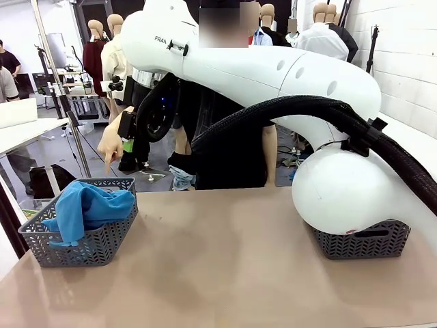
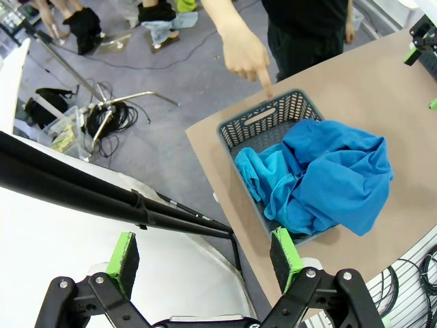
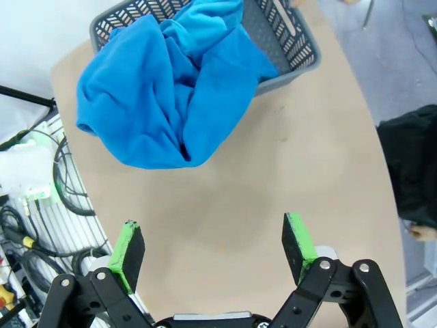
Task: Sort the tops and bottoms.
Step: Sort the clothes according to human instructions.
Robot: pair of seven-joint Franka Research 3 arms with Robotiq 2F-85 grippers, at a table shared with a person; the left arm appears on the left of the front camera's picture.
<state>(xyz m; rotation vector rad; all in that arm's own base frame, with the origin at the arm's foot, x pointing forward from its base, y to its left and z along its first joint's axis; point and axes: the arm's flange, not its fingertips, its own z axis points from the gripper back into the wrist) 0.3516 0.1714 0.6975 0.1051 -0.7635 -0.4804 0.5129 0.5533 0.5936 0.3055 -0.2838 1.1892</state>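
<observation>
The white, smooth-shelled right arm (image 1: 341, 184) fills the near right of the front view, a ribbed black cable sleeve (image 1: 382, 143) draped along it, and it hides most of the grey right basket (image 1: 365, 242) behind its rounded base. In the right wrist view the right gripper (image 3: 213, 242) hangs over bare table with its green-padded jaws spread wide and nothing between them; the left gripper (image 2: 205, 258), in its own wrist view, is likewise spread and empty, poised off the table's edge above a white surface. The tops, a medium blue shirt (image 2: 341, 178) and a lighter turquoise shirt (image 2: 263, 174), lie crumpled together in the grey left basket (image 1: 78, 246), a rigid plastic tub with herringbone-slotted walls and a handle cut-out. The blue shirt is soft, matte and loosely folded, and it spills over the basket's rim without reaching the tan table (image 1: 225, 273). That overhang is the likeliest source of trouble: a gripper brushing the loose fold could drag the shirt out, or tip the light basket, which stands near the table's corner. The person's hand (image 2: 246, 55) hangs just beyond the basket with the index finger pointing down at it and the other fingers curled, holding nothing; an arm moving toward the basket could meet that hand. The bottoms cannot be made out; they may lie in the hidden right basket.
</observation>
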